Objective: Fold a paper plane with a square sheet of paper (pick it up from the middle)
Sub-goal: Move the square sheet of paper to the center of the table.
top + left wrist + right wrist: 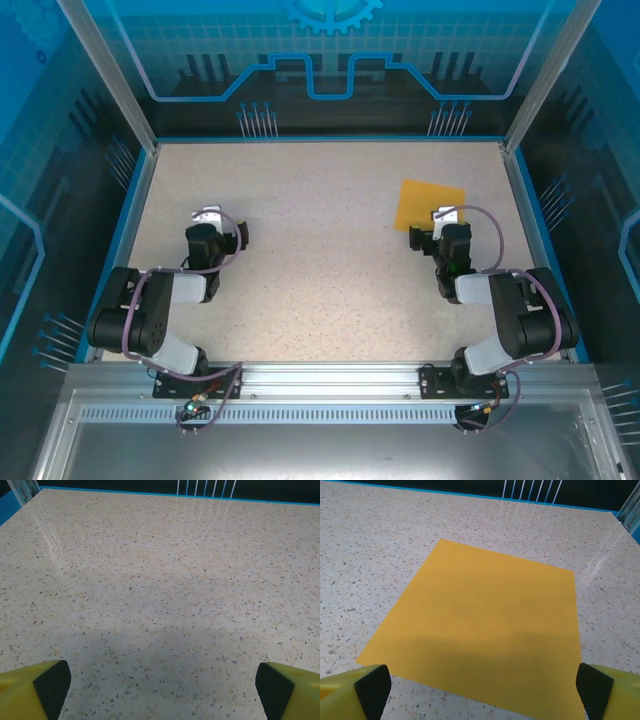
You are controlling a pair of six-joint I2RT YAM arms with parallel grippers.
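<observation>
The square sheet of paper (429,204) is orange-yellow and lies flat and unfolded on the speckled table at the right rear. In the right wrist view the sheet (485,620) spreads out just ahead of the fingers. My right gripper (446,216) hovers at the sheet's near edge, open, its yellow black-padded fingers (370,687) wide apart with nothing between them. My left gripper (207,217) rests over bare table on the left, far from the sheet. Its fingers (50,687) also stand wide apart and open. The paper plane is not to be seen.
The speckled tabletop (320,260) is bounded by a blue rim and dark, blue-patterned enclosure walls (520,140) with metal posts at the rear corners. Both arm bases sit on an aluminium rail (320,380) at the near edge.
</observation>
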